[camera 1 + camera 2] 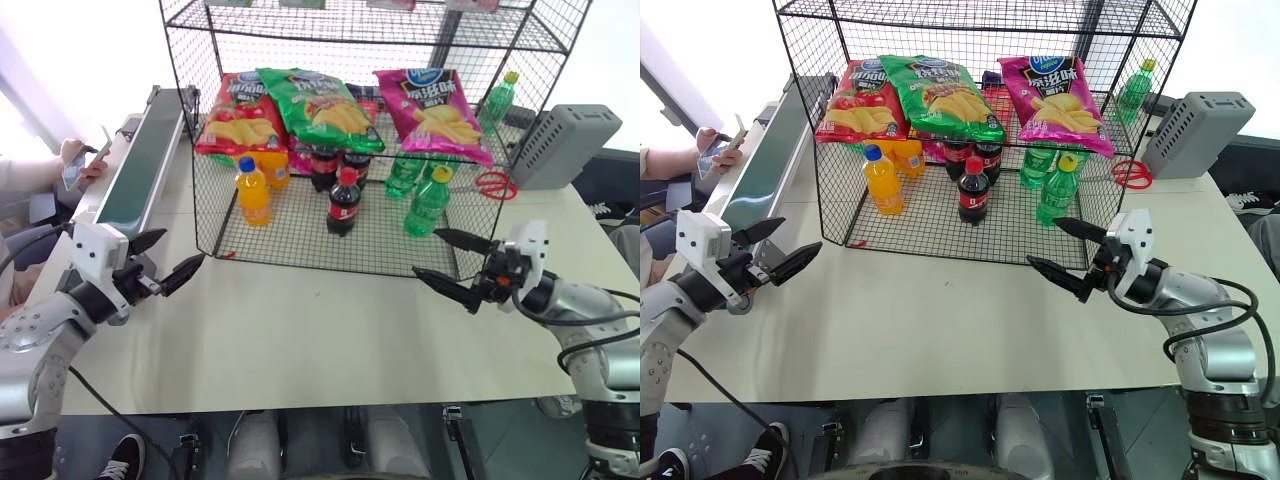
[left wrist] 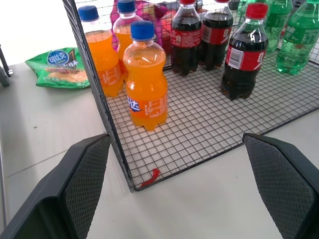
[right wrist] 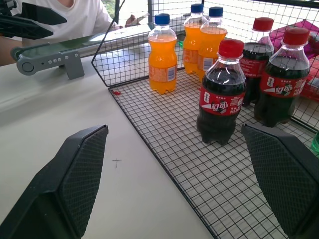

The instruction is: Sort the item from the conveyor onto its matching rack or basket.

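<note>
Both hands, left [image 1: 168, 257] and right [image 1: 447, 258], spread and empty, magenta bag [image 1: 432, 110] well beyond on rack [image 1: 300, 225].

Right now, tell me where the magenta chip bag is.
The magenta chip bag lies on the rack's raised shelf, on the robot's right, beside the green chip bag and above the green bottles.

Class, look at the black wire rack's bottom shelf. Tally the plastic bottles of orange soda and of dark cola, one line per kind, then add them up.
Blue-capped plastic bottles of orange soda: 3
Red-capped plastic bottles of dark cola: 3
Total: 6
</note>
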